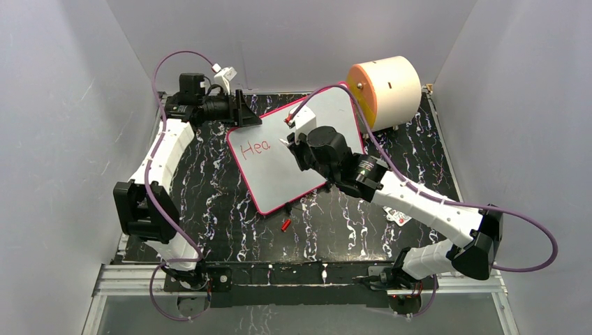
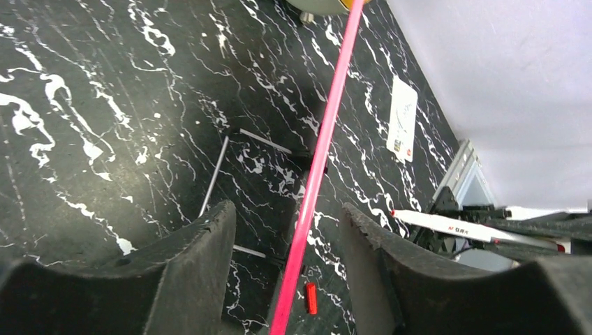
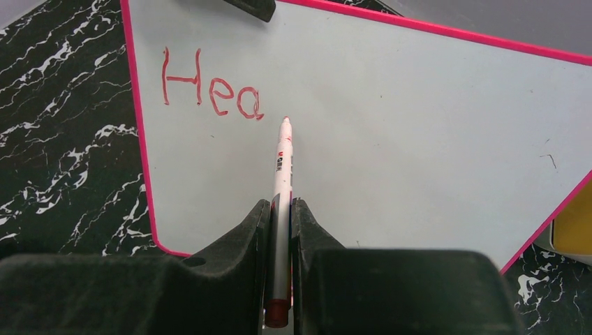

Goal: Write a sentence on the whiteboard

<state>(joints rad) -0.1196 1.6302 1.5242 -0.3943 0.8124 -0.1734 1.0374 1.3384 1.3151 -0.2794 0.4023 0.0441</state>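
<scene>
Sentence (image 3: 216, 98) stands at "Hea" on whiteboard (image 3: 419, 139), most unwritten; right gripper (image 3: 280, 209) clamps marker (image 3: 282, 167), tip just beside the "a"; left gripper (image 2: 285, 209) straddles whiteboard's edge, jaws apart.

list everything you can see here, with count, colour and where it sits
whiteboard: one, white with pink rim, mid-table
lettering: "Hea", red, near the board's left corner
marker: one, white, tip just after the "a"
small piece: one, red, on the table before the board
cylinder: one, cream with orange face, far right
card: one, white, beside the right arm
table: one, black marbled
left pincer: open, astride the board's rim
right pincer: shut on marker
</scene>
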